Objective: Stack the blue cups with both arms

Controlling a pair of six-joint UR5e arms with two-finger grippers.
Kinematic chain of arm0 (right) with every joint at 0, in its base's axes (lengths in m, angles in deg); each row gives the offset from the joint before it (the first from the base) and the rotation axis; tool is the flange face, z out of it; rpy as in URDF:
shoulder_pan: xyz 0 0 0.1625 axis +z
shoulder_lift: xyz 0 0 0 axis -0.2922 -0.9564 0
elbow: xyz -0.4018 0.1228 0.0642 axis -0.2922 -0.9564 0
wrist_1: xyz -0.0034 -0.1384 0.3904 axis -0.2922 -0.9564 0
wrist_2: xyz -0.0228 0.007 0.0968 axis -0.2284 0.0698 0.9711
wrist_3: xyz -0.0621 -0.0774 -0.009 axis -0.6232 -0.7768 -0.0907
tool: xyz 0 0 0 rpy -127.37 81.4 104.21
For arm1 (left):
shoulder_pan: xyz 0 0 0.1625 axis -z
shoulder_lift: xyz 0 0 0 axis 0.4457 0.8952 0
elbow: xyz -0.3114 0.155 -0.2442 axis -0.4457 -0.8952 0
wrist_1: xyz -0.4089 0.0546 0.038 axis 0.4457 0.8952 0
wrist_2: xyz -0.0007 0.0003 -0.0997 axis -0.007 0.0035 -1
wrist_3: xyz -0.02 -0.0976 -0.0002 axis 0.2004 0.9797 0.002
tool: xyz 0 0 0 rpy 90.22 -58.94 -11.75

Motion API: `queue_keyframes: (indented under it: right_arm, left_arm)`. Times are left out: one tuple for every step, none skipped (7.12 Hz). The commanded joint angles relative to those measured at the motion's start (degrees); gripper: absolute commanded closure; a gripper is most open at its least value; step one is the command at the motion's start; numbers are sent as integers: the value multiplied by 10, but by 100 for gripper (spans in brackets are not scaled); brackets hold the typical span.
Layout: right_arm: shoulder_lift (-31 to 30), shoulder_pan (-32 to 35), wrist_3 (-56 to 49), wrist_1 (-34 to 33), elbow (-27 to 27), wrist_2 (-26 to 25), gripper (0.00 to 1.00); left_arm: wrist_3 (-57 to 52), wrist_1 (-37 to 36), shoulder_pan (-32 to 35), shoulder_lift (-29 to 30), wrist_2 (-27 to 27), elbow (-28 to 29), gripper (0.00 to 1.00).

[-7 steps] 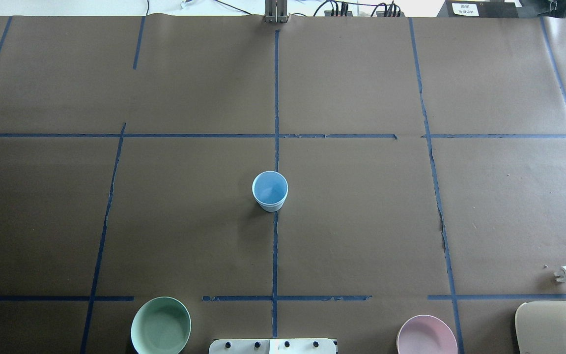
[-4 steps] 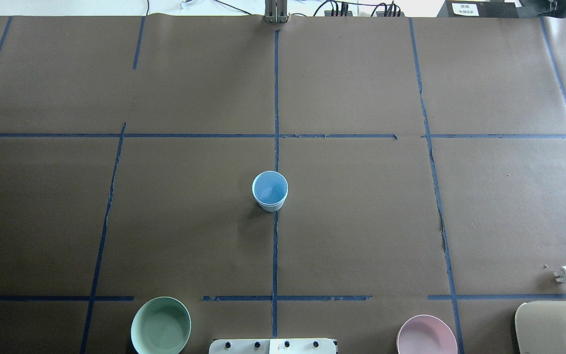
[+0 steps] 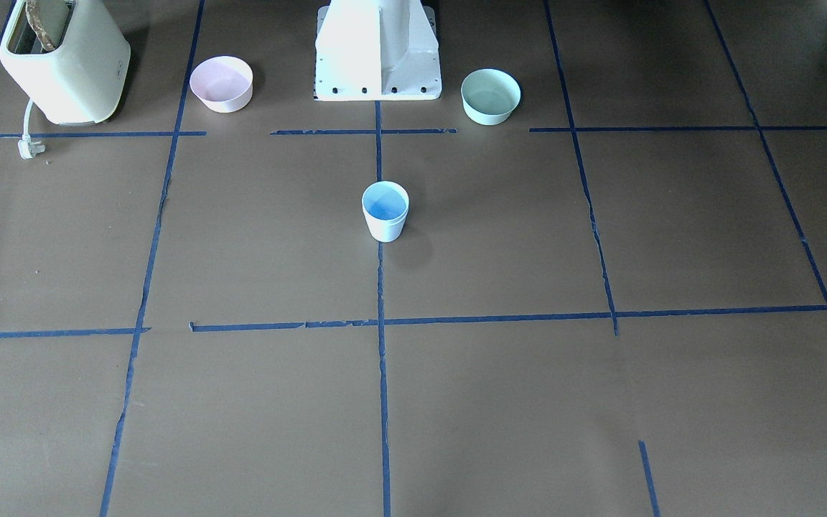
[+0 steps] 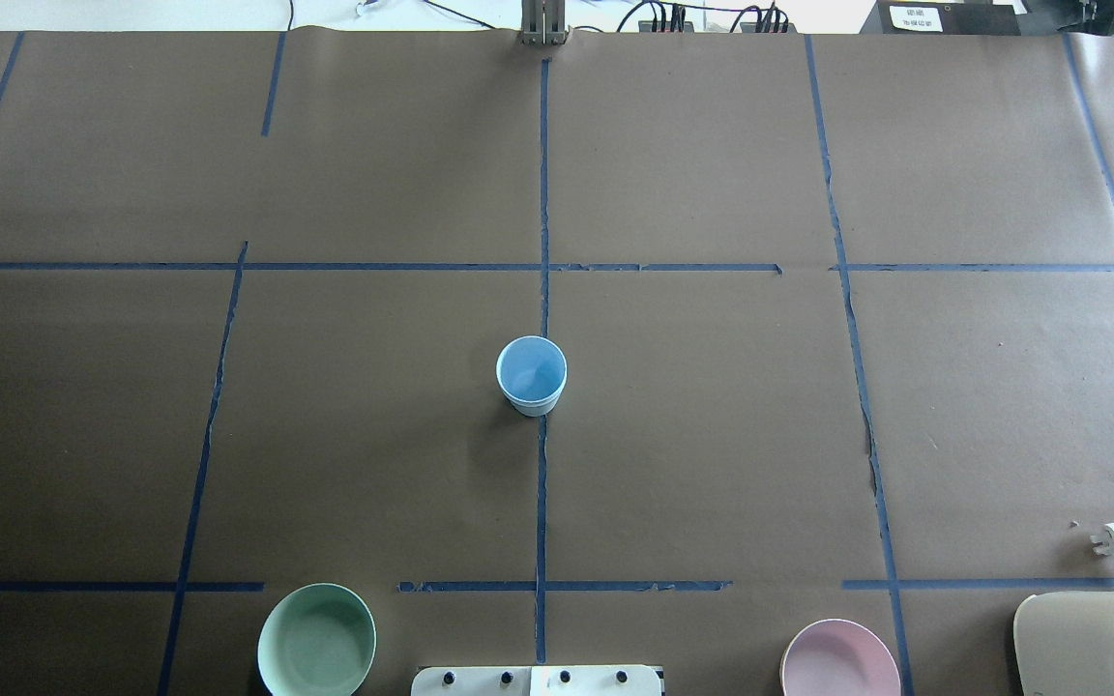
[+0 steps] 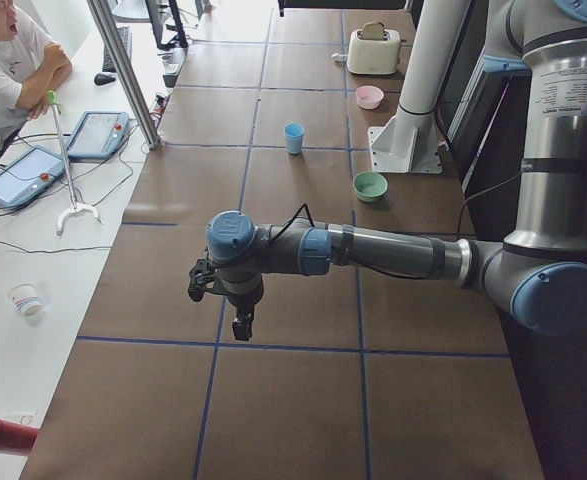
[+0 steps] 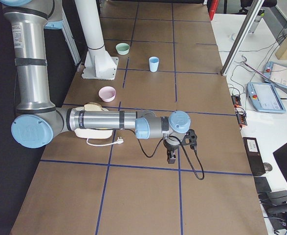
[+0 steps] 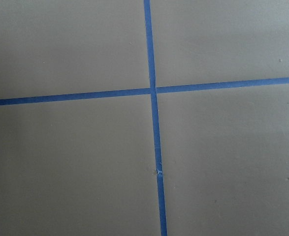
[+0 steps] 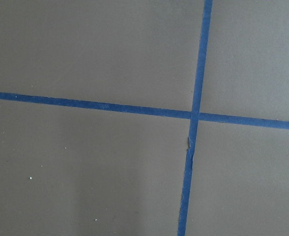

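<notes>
One pale blue cup [image 4: 531, 375] stands upright at the table's middle, on the blue centre tape line; it also shows in the front view [image 3: 385, 212] and both side views [image 5: 293, 137] [image 6: 154, 64]. I cannot tell whether a second cup is nested in it; no other blue cup shows. My left gripper [image 5: 241, 325] hangs over the table's left end, far from the cup. My right gripper [image 6: 171, 157] hangs over the right end, also far from it. Both show only in the side views, so I cannot tell whether they are open or shut. The wrist views show only brown paper and tape.
A mint-green bowl [image 4: 316, 640] and a pink bowl [image 4: 839, 659] sit near the white pedestal base [image 3: 377, 50]. A cream toaster [image 3: 62, 61] with a loose plug [image 4: 1113, 541] stands at the robot's right. A person [image 5: 8, 60] sits beyond the table.
</notes>
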Motion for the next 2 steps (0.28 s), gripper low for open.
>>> queue_keyframes:
  right_arm:
    - [3, 0, 2, -1, -2, 0, 0]
    - [4, 0, 3, 0, -2, 0, 0]
  left_arm:
    - [0, 0, 1, -9, -5, -5, 0]
    - [0, 0, 0, -8, -3, -8, 0]
